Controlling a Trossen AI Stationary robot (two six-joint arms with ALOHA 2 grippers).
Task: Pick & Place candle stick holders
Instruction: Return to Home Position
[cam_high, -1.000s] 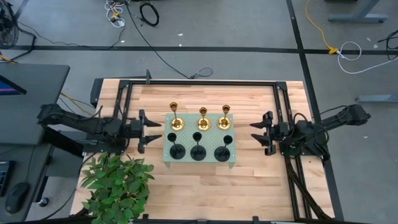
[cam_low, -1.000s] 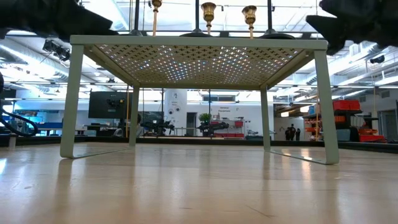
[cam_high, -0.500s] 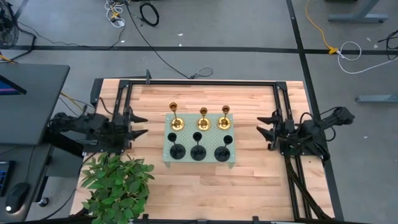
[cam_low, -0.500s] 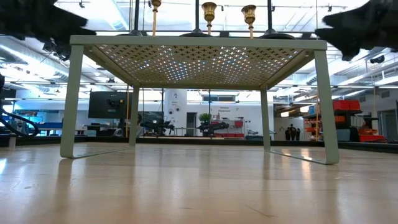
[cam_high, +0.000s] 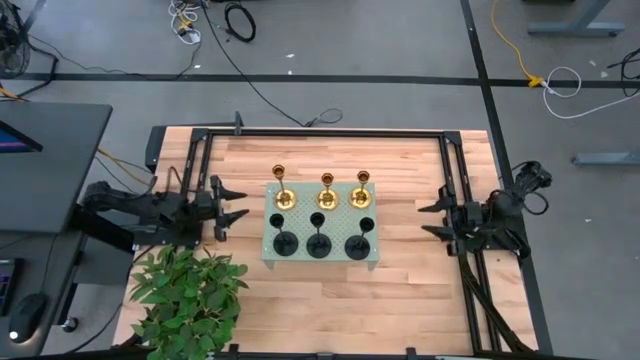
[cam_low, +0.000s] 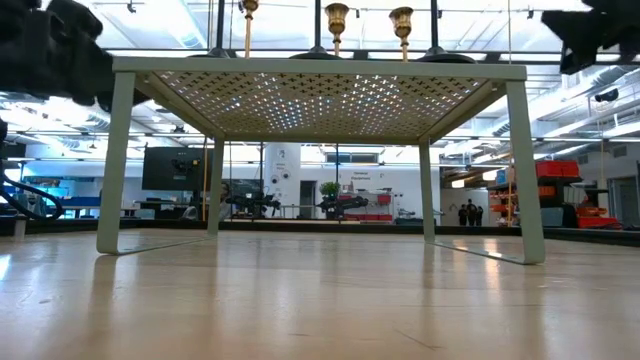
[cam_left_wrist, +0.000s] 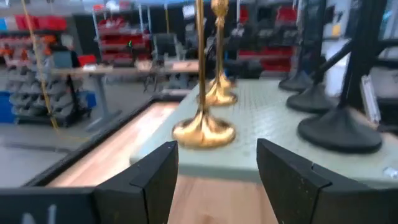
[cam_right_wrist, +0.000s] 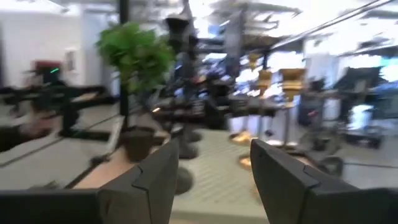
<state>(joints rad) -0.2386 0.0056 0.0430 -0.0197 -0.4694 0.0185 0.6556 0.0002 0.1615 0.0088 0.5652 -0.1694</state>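
Six candle stick holders (cam_high: 326, 198) stand gold-behind-black on green tray (cam_high: 271, 252) (aligned pairs, job looks done); left gripper (cam_high: 240, 202) and right gripper (cam_high: 424, 220) flank it, jaws apart, empty.

Three gold candle stick holders (cam_high: 326, 193), three black candle stick holders (cam_high: 318, 242), one tray (cam_high: 300, 226), one plant (cam_high: 188, 298).

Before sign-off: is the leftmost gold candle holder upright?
Upright: the shiny gold candle holder stands on its base on the pale green perforated tray.

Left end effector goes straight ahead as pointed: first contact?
Likely the nearest gold holder, which the left end effector faces; the holder stands just behind the pale green tray's near edge. Height unclear.
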